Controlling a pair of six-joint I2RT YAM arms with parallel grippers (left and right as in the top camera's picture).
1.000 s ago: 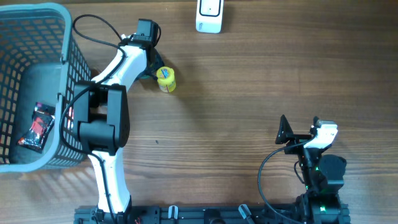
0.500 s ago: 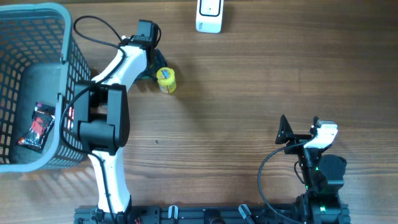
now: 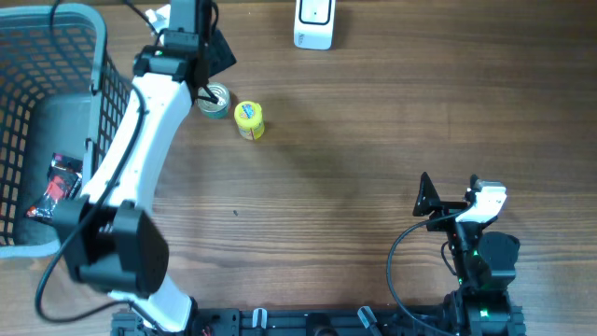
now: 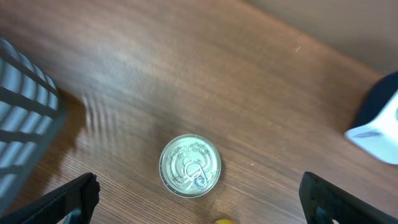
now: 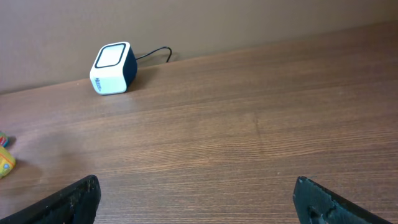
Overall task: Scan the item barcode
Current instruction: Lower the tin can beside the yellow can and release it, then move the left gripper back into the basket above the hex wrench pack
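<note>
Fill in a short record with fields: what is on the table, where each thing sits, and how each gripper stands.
can: upright on the table, pull-tab up
yellow item: beside the can
scanner: far edge, cabled
basket: robot's left, holds a red and black packet
left gripper: open, above the can, holding nothing
right gripper: open, over bare table, holding nothing

Your brown wood-grain table (image 3: 373,121) fills the overhead frame. At its top centre sits a white box-shaped barcode scanner (image 3: 313,23), its dark cable trailing off the far edge. In the upper left quarter a round silver tin can (image 3: 214,100) stands upright with its pull-tab lid up, and a small yellow plastic tub (image 3: 249,120) lies just beside it, to its lower right. A blue-grey plastic mesh basket (image 3: 37,56) occupies the left edge.
</note>
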